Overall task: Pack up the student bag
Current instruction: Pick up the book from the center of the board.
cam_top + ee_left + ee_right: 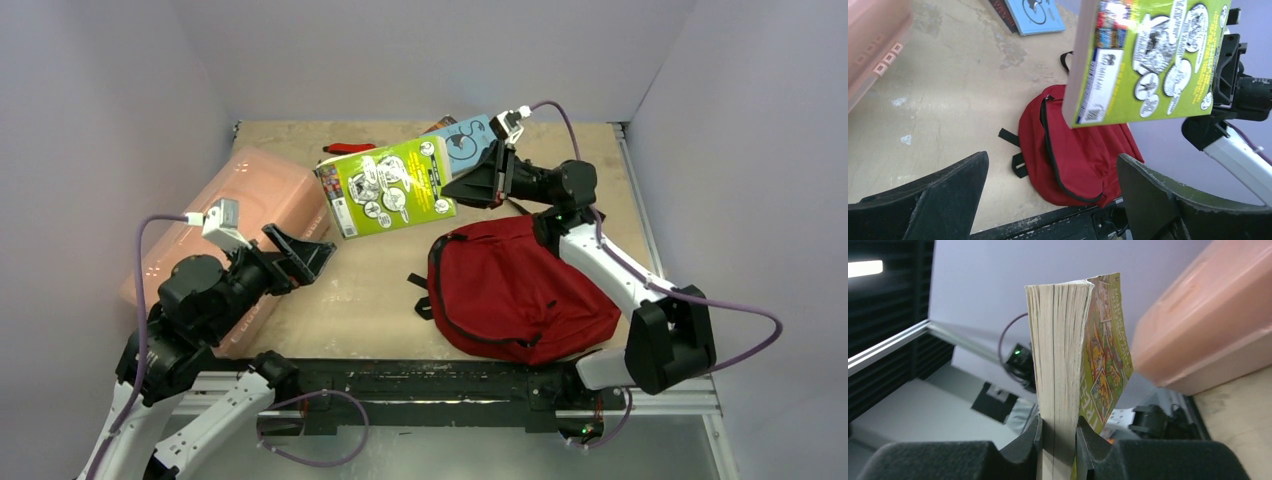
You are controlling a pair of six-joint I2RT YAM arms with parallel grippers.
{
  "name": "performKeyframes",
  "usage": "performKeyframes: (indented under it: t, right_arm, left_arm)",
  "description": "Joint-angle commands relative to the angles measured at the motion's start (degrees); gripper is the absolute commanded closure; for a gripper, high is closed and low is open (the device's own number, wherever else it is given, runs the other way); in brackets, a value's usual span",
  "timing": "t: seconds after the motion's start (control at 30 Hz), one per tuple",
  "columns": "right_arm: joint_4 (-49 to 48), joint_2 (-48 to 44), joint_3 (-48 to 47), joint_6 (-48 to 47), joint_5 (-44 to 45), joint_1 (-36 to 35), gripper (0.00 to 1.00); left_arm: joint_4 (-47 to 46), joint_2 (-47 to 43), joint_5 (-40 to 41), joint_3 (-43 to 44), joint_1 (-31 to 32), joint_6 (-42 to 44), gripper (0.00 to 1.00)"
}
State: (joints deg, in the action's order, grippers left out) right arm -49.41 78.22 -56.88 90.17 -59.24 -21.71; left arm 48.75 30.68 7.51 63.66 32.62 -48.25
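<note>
Top external: student bag (520,290) seems below right pincer (450,190).

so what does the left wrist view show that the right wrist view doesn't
Only left wrist: the red bag lying on the table, a blue book beyond it, and the open left pincer. Only right wrist: the green book edge-on, its pages clamped in the right pincer. Both: that green book and the pink box.
</note>
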Motion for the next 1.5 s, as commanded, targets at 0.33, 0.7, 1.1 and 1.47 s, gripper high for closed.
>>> performKeyframes:
  t: [0.33, 0.7, 1.1, 1.47]
  right_arm:
    - [32.85, -6.13, -5.81, -9.64, 10.74, -0.44, 1.0]
    - [30.51, -10.46, -0.21, 4.07, 25.49, -4.95, 1.0]
    - [33.22, -16.93, 4.71, 9.67, 38.53, -12.02, 1.0]
    - [39.17, -17.1, -2.78, -12.99, 38.24, -11.93, 0.44]
  left_arm:
    - [-13.17, 1.59, -18.96, 6.29, -0.32, 37.0, 0.04]
    - [-33.91, 14.38, 9.98, -3.37, 25.25, 70.56, 0.01]
    - [-67.49, 30.95, 36.89, -9.71, 34.61, 87.13, 0.21]
    - [-54.78, 26.46, 40.12, -7.75, 34.45, 71.53, 1.0]
